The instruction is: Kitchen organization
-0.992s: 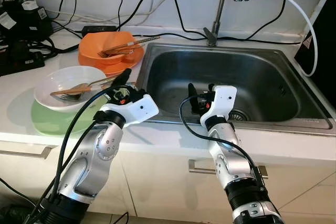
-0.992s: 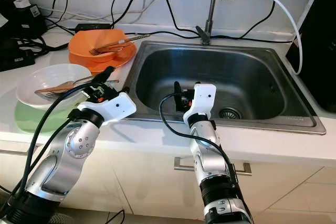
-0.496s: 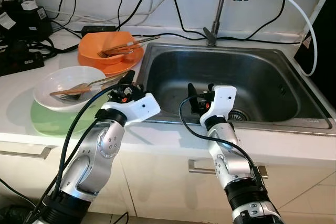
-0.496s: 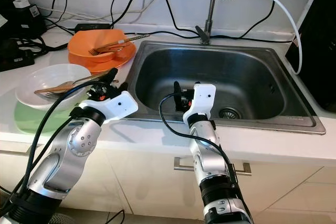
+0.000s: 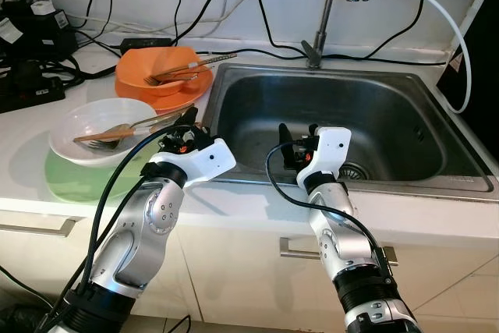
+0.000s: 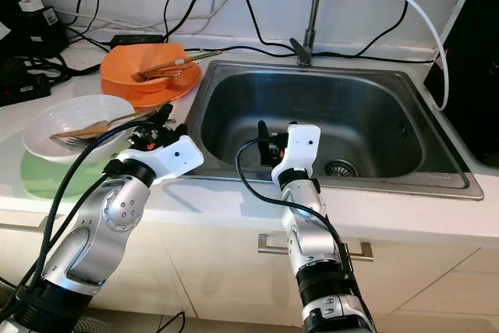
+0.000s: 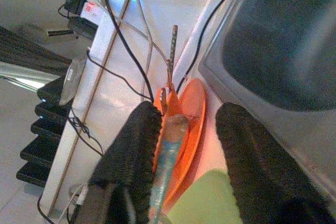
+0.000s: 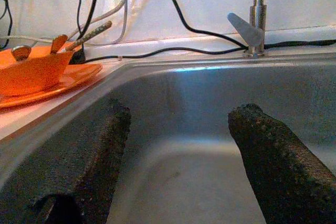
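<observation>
A white bowl (image 5: 93, 118) holding a fork and a spoon (image 5: 129, 127) sits on a green plate (image 5: 66, 178) on the counter. Behind it, an orange bowl (image 5: 156, 64) with more utensils (image 5: 195, 64) rests on an orange plate (image 5: 175, 93). My left gripper (image 5: 185, 120) hovers at the handle ends that stick out of the white bowl. It is open, and a utensil handle (image 7: 164, 166) lies between its fingers (image 7: 131, 150). My right gripper (image 5: 299, 144) hangs open over the steel sink (image 5: 437, 181) with nothing between its fingers (image 8: 268, 150).
A tall faucet (image 5: 326, 13) stands behind the sink and a white hose (image 5: 460, 44) loops down at the right. Black cables (image 5: 265, 33) run along the back wall. Power strips and adapters (image 5: 31, 44) crowd the counter's far left corner.
My left gripper has dipped a little and closed in on the utensil handles at the white bowl. The right arm has stayed still.
</observation>
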You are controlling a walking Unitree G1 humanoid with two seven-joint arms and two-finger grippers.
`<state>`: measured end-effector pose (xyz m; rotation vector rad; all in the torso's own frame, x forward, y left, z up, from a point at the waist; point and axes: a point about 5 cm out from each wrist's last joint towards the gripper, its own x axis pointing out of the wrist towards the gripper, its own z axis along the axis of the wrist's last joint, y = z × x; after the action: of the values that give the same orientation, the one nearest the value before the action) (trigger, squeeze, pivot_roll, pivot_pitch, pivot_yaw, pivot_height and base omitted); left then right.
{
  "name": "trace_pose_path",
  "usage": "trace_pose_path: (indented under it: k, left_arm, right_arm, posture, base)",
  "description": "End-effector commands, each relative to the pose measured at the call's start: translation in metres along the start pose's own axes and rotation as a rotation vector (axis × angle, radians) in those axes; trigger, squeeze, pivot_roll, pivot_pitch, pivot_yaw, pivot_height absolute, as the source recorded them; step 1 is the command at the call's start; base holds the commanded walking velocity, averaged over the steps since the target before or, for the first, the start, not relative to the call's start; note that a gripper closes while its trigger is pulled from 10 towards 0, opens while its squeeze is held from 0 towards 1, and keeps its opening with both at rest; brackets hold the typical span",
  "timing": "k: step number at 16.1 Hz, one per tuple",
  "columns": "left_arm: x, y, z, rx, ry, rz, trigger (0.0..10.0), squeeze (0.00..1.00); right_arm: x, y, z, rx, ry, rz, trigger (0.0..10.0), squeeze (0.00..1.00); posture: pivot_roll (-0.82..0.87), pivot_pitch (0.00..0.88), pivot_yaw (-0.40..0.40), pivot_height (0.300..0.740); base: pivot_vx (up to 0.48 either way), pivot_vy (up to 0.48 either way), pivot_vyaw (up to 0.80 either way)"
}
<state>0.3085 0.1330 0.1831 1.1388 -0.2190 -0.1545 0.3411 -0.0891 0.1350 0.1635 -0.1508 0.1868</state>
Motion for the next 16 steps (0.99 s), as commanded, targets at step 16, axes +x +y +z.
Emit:
trace_pose_path:
  k: [16]
  left_arm:
    - [0.007, 0.016, 0.013, 0.064, -0.035, 0.056, 0.0, 0.00]
  right_arm:
    - [0.000, -0.002, -0.001, 0.010, 0.006, -0.010, 10.0, 0.00]
  posture:
    - [0.10, 0.027, -0.005, 0.740]
  base:
    - [0.000, 0.000, 0.00]
